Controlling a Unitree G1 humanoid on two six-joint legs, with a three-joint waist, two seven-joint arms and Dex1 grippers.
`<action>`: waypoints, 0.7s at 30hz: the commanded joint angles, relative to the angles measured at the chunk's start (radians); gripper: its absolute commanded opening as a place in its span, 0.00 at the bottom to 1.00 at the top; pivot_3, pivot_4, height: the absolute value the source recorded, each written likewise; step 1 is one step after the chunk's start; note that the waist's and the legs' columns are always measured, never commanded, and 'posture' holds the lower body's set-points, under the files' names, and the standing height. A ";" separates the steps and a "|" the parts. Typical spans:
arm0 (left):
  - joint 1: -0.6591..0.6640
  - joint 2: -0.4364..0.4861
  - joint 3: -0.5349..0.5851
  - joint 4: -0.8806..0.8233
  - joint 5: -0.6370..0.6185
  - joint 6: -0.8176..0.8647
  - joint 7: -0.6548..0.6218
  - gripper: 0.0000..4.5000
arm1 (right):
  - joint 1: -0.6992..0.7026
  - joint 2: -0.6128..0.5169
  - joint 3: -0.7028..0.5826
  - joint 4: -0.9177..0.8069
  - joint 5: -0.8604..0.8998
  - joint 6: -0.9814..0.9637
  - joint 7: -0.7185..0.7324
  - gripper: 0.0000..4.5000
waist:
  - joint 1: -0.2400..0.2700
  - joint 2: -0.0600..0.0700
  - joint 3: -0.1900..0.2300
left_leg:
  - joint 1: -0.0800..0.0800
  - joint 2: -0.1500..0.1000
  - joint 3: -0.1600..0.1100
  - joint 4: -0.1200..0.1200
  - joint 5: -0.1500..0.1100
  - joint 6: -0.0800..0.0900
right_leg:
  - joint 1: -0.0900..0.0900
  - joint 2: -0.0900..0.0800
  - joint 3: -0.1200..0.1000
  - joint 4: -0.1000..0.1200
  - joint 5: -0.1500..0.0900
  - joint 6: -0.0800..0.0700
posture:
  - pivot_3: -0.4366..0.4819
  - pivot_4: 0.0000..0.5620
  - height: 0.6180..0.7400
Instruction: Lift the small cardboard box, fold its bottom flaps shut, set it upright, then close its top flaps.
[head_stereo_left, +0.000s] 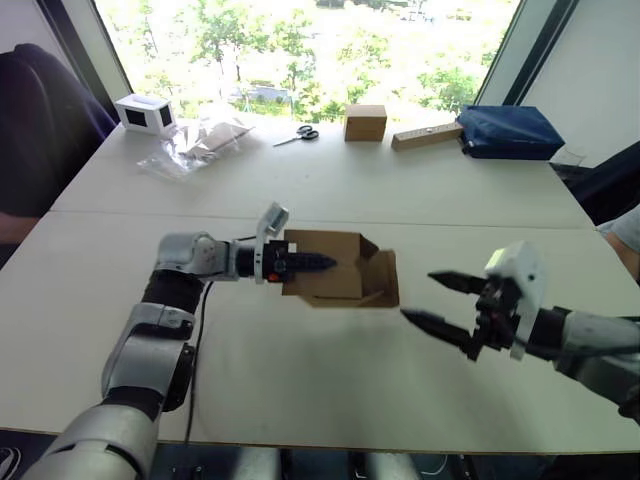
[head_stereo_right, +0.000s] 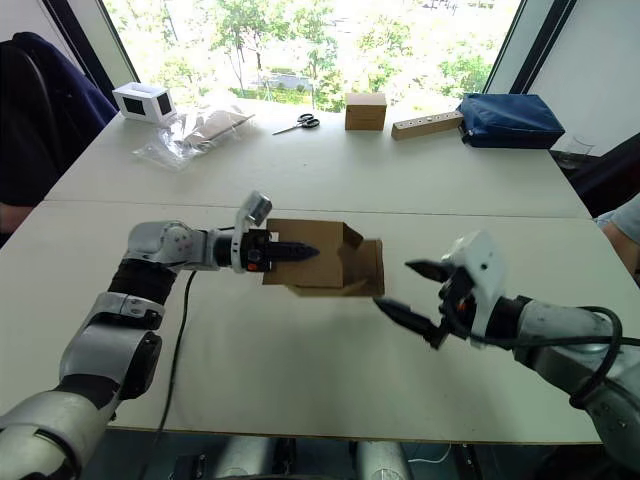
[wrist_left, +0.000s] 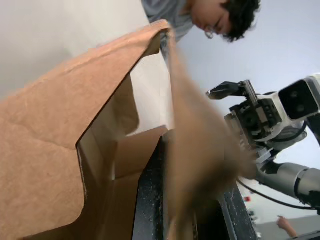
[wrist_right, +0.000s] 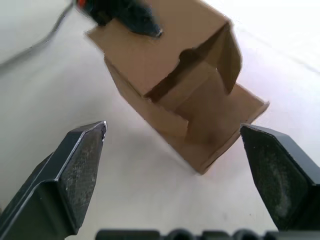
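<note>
Right gripper (head_stereo_left: 437, 299) nearest, jaws spread wide and empty, facing the open flapped end of the small cardboard box (head_stereo_left: 337, 270), pinched by left gripper (head_stereo_left: 318, 263) jaws over mid-tabletop (head_stereo_left: 330, 180), scissors (head_stereo_left: 298, 134) far behind.

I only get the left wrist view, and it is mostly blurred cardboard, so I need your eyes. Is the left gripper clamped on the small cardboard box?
Observer: Yes. The left gripper is shut on a wall of the small cardboard box, with one finger lying along its outer top face.
Operator: How does the right gripper stand relative to the box?
Observer: The right gripper is open. It is apart from the box, on the robot's right of it.
Operator: And the box end facing it?
Observer: The flaps at that end stand open, and the right wrist view looks into the box.
</note>
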 joint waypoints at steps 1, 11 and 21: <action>-0.046 0.031 0.073 -0.162 -0.052 -0.100 -0.040 0.01 | -0.112 0.064 -0.091 0.085 0.160 -0.038 -0.136 1.00 | 0.000 0.000 0.000 | 0.000 0.000 0.000 0.000 0.000 0.000 | 0.000 0.000 0.000 0.000 0.000 0.000 | 0.48 0.27 1.00; -0.174 0.080 0.060 -0.241 0.022 -0.398 -0.090 0.00 | -0.498 0.348 0.038 0.188 0.368 -0.204 -0.432 0.65 | -0.004 0.003 0.001 | 0.000 0.001 0.000 -0.001 0.000 0.000 | 0.000 0.001 -0.001 0.001 0.001 0.002 | 0.48 0.27 1.00; -0.218 0.116 0.033 -0.181 0.062 -0.490 -0.168 0.00 | -0.543 0.343 0.106 0.235 0.285 -0.253 -0.450 0.01 | -0.007 0.003 0.000 | -0.002 -0.001 0.002 0.001 -0.001 0.001 | -0.001 0.000 0.000 0.000 0.001 0.002 | 0.48 0.27 1.00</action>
